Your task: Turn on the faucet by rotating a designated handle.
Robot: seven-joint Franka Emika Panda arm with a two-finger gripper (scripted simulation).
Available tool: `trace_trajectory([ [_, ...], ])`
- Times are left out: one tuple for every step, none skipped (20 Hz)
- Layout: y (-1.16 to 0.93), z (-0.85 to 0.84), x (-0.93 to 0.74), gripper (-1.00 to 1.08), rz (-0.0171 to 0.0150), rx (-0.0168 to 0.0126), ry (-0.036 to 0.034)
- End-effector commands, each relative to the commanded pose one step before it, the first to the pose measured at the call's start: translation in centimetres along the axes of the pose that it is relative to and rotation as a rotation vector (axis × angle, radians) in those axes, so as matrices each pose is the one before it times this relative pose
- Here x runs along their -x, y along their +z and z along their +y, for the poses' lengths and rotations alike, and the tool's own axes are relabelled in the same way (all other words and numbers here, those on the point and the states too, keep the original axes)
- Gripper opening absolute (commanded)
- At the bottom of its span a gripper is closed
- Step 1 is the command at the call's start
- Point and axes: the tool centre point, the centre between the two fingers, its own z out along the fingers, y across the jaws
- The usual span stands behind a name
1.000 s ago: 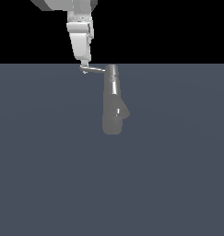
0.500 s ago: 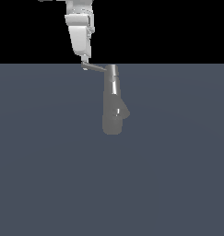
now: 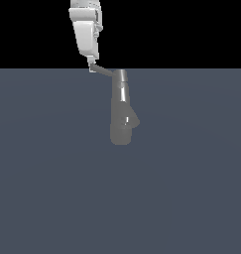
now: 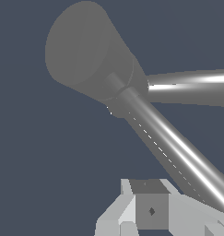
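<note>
Grey steel handle [image 3: 106, 71]: rigid, slick; best pushed near free tip. Gripper [image 3: 93, 68] there, finger spread unclear.

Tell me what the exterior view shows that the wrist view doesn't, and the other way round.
Only the exterior view shows the arm coming down from above and the whole faucet standing upright with its stubby spout. Only the wrist view shows the faucet's round end face close up. Both show the thin handle and the gripper at its free end; neither shows clearly how the jaws stand.
</note>
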Motion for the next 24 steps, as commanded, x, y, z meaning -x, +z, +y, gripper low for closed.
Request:
trace_trajectory([
  [-0.120, 0.780, -0.895, -1.00, 0.00156, 0.00621, 0.00396],
  [-0.080, 0.265, -0.228, -1.00, -0.00006, 0.00054, -0.00043],
  [-0.115, 0.283, -0.254, -1.00, 0.00000, 0.00000, 0.00000],
  [-0.059, 0.258, -0.215, -1.00, -0.00011, 0.00093, -0.00074],
  [-0.116, 0.288, -0.259, -1.00, 0.00000, 0.00000, 0.00000],
  [-0.061, 0.263, -0.220, -1.00, -0.00011, 0.00093, -0.00074],
  [-0.086, 0.277, -0.240, -1.00, -0.00006, 0.00054, -0.00043],
  [-0.120, 0.296, -0.266, -1.00, 0.00000, 0.00000, 0.00000],
  [-0.065, 0.270, -0.227, -1.00, -0.00011, 0.00093, -0.00074],
  [-0.090, 0.285, -0.247, -1.00, -0.00006, 0.00054, -0.00043],
  [-0.123, 0.304, -0.273, -1.00, 0.00000, 0.00000, 0.00000],
  [-0.069, 0.277, -0.235, -1.00, -0.00010, 0.00093, -0.00074],
  [-0.094, 0.292, -0.254, -1.00, -0.00006, 0.00054, -0.00043],
  [-0.095, 0.294, -0.257, -1.00, -0.00005, 0.00054, -0.00043],
  [-0.096, 0.297, -0.259, -1.00, -0.00005, 0.00054, -0.00043],
  [-0.129, 0.317, -0.285, -1.00, 0.00000, 0.00000, 0.00000],
  [-0.077, 0.289, -0.248, -1.00, -0.00008, 0.00093, -0.00075],
  [-0.101, 0.304, -0.269, -1.00, -0.00003, 0.00054, -0.00043],
  [0.000, 0.000, 0.000, -1.00, 0.00000, 0.00000, 0.00000],
  [0.095, -0.402, 0.909, -1.00, -0.00158, -0.00315, -0.00979],
  [0.007, 0.046, -0.731, -1.00, 0.00010, 0.00026, 0.00063],
  [0.007, 0.046, -0.733, -1.00, 0.00010, 0.00026, 0.00063],
  [0.007, 0.046, -0.735, -1.00, 0.00010, 0.00026, 0.00063],
  [0.007, 0.045, -0.736, -1.00, 0.00010, 0.00026, 0.00063],
])
